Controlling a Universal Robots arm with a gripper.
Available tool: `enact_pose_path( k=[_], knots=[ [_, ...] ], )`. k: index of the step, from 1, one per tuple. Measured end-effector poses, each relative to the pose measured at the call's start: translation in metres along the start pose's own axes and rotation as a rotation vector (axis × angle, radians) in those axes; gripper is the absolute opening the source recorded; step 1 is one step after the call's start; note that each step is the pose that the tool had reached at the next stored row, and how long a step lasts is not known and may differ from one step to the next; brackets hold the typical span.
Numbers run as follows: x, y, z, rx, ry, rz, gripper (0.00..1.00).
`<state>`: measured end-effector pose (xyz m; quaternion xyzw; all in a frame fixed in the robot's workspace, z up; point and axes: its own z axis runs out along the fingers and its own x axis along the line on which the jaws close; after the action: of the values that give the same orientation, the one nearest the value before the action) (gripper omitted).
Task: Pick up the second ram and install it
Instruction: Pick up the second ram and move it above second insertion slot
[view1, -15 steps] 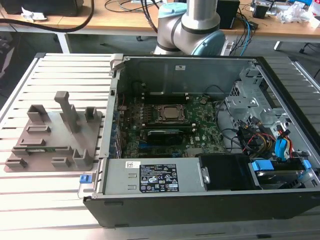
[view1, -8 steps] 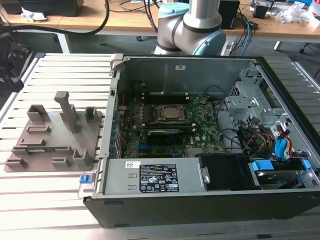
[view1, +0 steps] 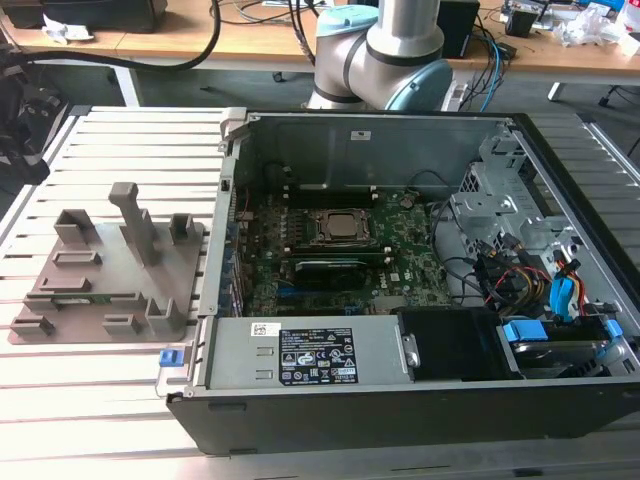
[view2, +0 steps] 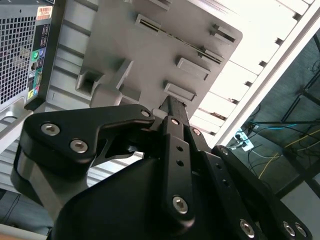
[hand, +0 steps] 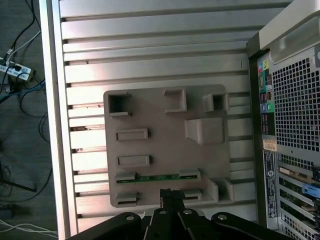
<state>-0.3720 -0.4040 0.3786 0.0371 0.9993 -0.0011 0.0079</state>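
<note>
Ram in grey holder

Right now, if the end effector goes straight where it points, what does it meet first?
Most likely the grey holder, close beside the second ram lying in it. The end effector points at that part; depth is unclear, so the exact spot is uncertain.

No print legible anywhere. Exterior view: black label and white sticker on the power supply, small white sticker on the case's inner wall, all too small to read. Second wrist view: barcode sticker on the case rear, characters unreadable
</note>
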Motion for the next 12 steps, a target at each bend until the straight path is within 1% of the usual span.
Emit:
enact_pose_path(
  k=[4,5,6,7,9,10,12],
  knots=[
    [-0.0002,0.0,0.0,0.0,0.0,-0.001,0.11],
    [-0.0002,0.0,0.0,-0.0003,-0.0001,-0.021,0.11],
    [-0.0002,0.0001,0.0,-0.0009,-0.0001,-0.057,0.11],
    [-0.0002,0.0,0.0,-0.0011,-0.0001,-0.074,0.11],
    [-0.0002,0.0,0.0,-0.0021,-0.0003,-0.13,0.11],
    [-0.0002,0.0,0.0,-0.0029,-0.0004,-0.18,0.11],
    [-0.0002,0.0,0.0,-0.0047,-0.0005,-0.301,0.11]
  ],
)
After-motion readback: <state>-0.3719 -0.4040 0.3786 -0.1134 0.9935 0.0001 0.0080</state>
